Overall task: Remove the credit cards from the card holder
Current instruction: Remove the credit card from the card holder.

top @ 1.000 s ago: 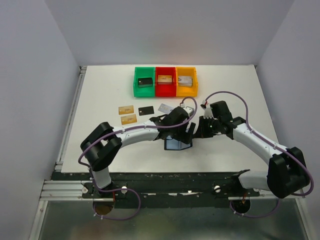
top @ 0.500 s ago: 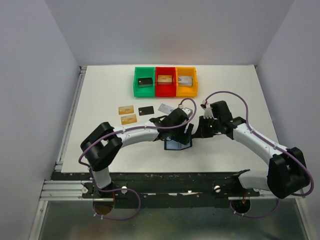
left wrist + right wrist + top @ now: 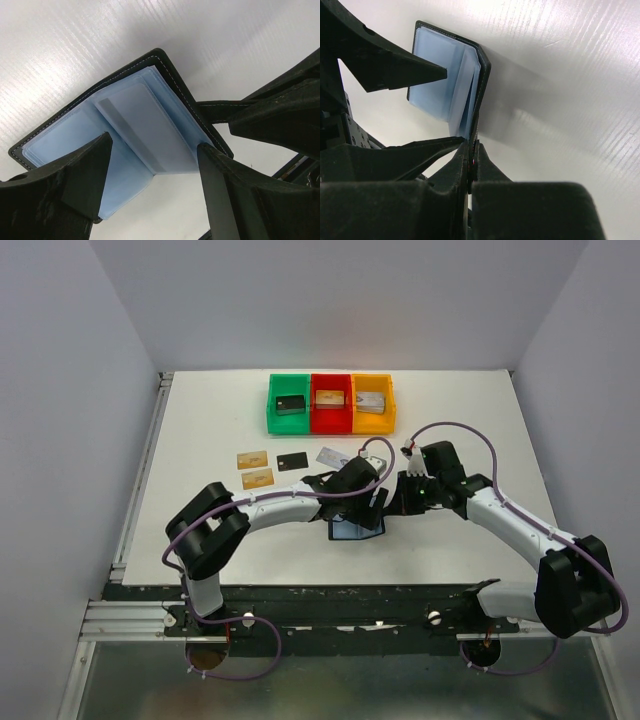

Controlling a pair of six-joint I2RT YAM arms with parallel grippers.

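card holder (image 3: 135,125): spread open, pockets unreadable.
credit cards (image 3: 259,478): several out, beyond holder's left.
right gripper (image 3: 472,147): mine, clamped on holder's cover edge.
left gripper (image 3: 155,150): mine, wide, empty, straddling holder's pockets.
risk: thin pinch slips, holder flops shut.

There are three bins: one green bin (image 3: 289,426), one red bin (image 3: 331,427) and one orange bin (image 3: 372,427). Each bin holds cards: black in the green bin, gold in the red bin and silver in the orange bin. On the table I can count four cards with certainty: one gold card (image 3: 252,458), a second gold card (image 3: 259,478), one black card (image 3: 292,461) and one silver card (image 3: 330,455). There is one holder (image 3: 352,529). There are two arms, the left arm (image 3: 270,505) and the right arm (image 3: 510,520).
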